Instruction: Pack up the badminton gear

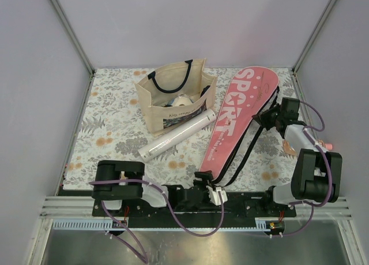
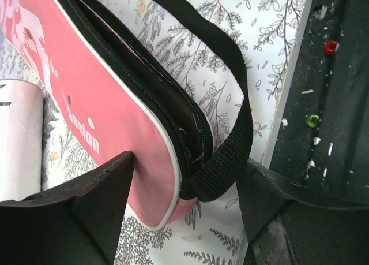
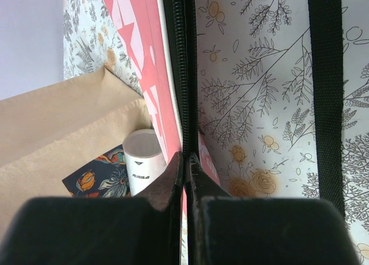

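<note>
Left jaws stand spread around the narrow end of the pink cover [image 1: 242, 120] on the bench [image 1: 115, 132], right jaws pressed together at its zip [image 3: 183, 74], so zipping looks underway, needing a steady pull next.

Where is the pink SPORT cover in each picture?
Top view: the pink cover lies slanted, right of centre.
Left wrist: it fills the upper left, running down to bottom centre.
Right wrist: a narrow pink strip, top centre.
Shared landmark: the white tube beside it.
</note>
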Robot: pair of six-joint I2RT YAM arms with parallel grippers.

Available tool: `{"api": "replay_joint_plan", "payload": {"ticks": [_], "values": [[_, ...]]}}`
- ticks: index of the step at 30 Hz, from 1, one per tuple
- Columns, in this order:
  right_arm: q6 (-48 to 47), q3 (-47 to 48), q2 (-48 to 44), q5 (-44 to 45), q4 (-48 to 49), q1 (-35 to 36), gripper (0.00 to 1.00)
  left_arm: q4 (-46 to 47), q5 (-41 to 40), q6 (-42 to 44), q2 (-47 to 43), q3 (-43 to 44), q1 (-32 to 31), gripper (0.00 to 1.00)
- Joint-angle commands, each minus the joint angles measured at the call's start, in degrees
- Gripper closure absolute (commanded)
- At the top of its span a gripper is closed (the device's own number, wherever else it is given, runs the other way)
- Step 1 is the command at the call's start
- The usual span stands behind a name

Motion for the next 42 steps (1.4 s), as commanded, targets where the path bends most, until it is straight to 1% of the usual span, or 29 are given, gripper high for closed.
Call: {"api": "replay_joint_plan", "payload": {"ticks": [1, 4, 5, 6, 7, 8, 9, 11, 13, 15, 16, 19, 21, 22, 24, 28, 30, 31, 35, 38, 40, 42], "values": [[2.01, 0.87, -3.01, -3.18, 2.42, 0.03, 1.00, 5.44, -3.05, 0.50, 1.82, 1.03, -0.15, 0.28], [2.71, 0.34, -3.45, -3.35, 2.77, 0.03, 1.00, 5.36, -2.87, 0.42, -0.20, 0.06, 0.46, 0.35], [3.24, -0.01, -3.62, -3.36, 3.12, 0.03, 1.00, 4.92, -2.26, 0.16, -0.90, -0.03, 0.90, 0.39], [3.59, -0.36, -3.71, -3.53, 3.55, 0.03, 1.00, 4.48, -1.82, -0.28, -1.25, -0.03, 1.25, 0.47], [3.77, -0.54, -3.62, -3.88, 3.99, 0.03, 1.00, 3.87, -1.30, -0.63, -1.78, -0.03, 1.69, 0.59], [3.77, -0.62, -3.71, -4.14, 4.09, 0.03, 1.00, 3.34, -1.03, -1.07, -2.48, -0.03, 1.95, 0.78], [3.68, -0.71, -3.62, -4.58, 4.09, 0.03, 1.00, 3.16, -1.55, -1.60, -3.01, -0.12, 2.13, 0.89], [3.51, -0.97, -3.80, -5.29, 4.26, 0.03, 1.00, 1.77, -1.47, -2.57, -5.03, -0.29, 2.48, 0.99], [2.55, -1.06, -4.24, -5.64, 4.17, 0.03, 0.98, -0.34, -0.42, -4.50, -8.10, -0.64, 3.18, 1.00], [0.53, -0.63, -4.50, -7.39, 4.26, 0.12, 0.86, -3.24, 2.12, -7.48, -11.35, -1.08, 4.58, 1.00], [-0.96, 0.07, -4.68, -8.53, 4.00, 0.03, 0.78, -6.13, 3.62, -9.67, -13.45, -1.17, 5.55, 1.00], [-8.07, 3.67, -5.82, -10.65, -0.29, 0.03, 0.60, -12.12, 8.80, -15.65, -19.96, -2.13, 8.10, 1.00], [-13.87, 7.00, -6.70, -11.26, -3.98, 0.03, 0.52, -14.67, 11.00, -18.64, -24.61, -3.54, 9.24, 1.00], [-17.11, 9.37, -6.79, -11.35, -6.52, 0.03, 0.49, -15.81, 12.58, -20.48, -26.73, -3.98, 10.03, 1.00], [-23.79, 14.73, -6.88, -8.73, -12.32, 0.03, 0.45, -18.27, 15.31, -24.26, -31.12, -4.86, 12.14, 1.00], [-33.74, 23.26, -5.30, 2.59, -19.46, -0.14, 0.40, -21.09, 20.93, -31.12, -39.64, -7.58, 16.97, 1.00], [-37.08, 25.82, -3.46, 7.09, -20.08, -1.10, 0.41, -23.02, 23.05, -33.76, -43.78, -8.11, 19.61, 1.00], [-38.66, 26.70, -2.40, 7.54, -19.74, -1.89, 0.42, -24.34, 24.01, -34.64, -45.36, -8.20, 20.66, 1.00], [-45.78, 29.33, 2.95, 6.24, -15.17, -4.88, 0.45, -28.12, 27.27, -35.71, -50.03, -7.85, 22.87, 1.00], [-50.35, 35.30, 9.45, -2.72, -18.75, -7.69, 0.46, -30.67, 28.41, -35.27, -51.70, -7.06, 23.92, 1.00], [-52.47, 39.78, 13.15, -3.79, -21.83, -8.49, 0.46, -31.99, 29.12, -35.18, -52.23, -6.54, 24.63, 1.00], [-51.96, 41.90, 15.96, -3.97, -21.67, -9.63, 0.46, -33.49, 29.64, -35.18, -52.76, -6.18, 25.33, 1.00]]}}
